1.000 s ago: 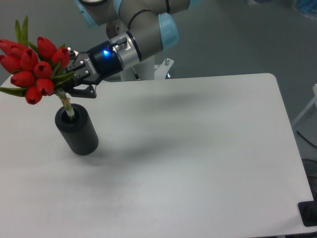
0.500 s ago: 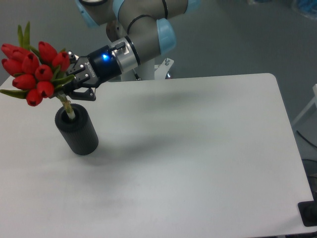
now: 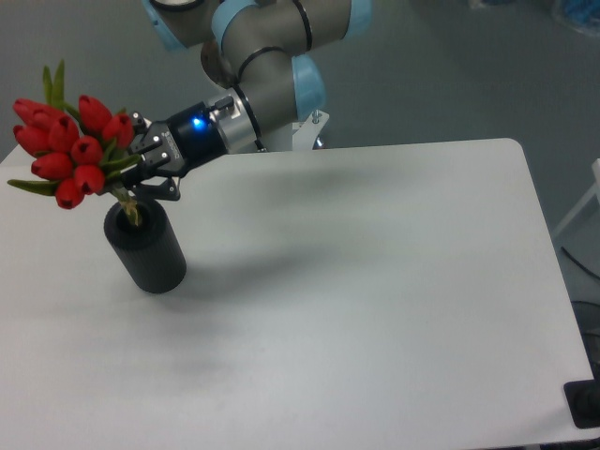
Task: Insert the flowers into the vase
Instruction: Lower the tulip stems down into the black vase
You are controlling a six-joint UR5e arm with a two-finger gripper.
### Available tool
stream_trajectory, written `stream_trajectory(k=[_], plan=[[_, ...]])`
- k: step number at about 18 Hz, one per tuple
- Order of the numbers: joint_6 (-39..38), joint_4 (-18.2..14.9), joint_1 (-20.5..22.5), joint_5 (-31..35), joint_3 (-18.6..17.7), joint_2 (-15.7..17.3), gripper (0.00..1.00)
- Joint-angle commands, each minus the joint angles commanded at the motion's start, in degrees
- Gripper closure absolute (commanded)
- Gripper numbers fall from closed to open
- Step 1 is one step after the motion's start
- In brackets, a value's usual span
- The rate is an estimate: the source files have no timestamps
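The flowers [image 3: 70, 145], a bunch of red tulip buds with green leaves, hang at the far left above the vase [image 3: 145, 248]. Their stems run down and to the right into the round hole on top of this black cylinder. My gripper [image 3: 131, 169] reaches in from the right and is shut on the stems just below the buds, a little above the vase's rim. The stem ends inside the hole are hidden.
The white table [image 3: 356, 281] spreads to the right and front of the vase. The arm's base post [image 3: 300, 131] stands behind the table's back edge. A dark object [image 3: 586, 403] sits off the front right corner.
The gripper has shifted slightly right and down, tipping the bunch more upright. The stems sit a bit deeper in the vase's hole. The vase has not moved.
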Motion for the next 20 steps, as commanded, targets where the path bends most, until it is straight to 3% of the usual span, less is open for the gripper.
stream_trajectory(k=[8, 11, 14, 20], plan=[[5.1, 0.1, 0.0, 0.0, -1.1, -2.8, 0.80], [6.6, 0.1, 0.0, 0.0, -1.1, -3.7, 0.72], [6.9, 0.1, 0.3, 0.0, -1.1, -4.2, 0.56], [6.9, 0.3, 0.9, 0.1, -2.0, -4.0, 0.41]])
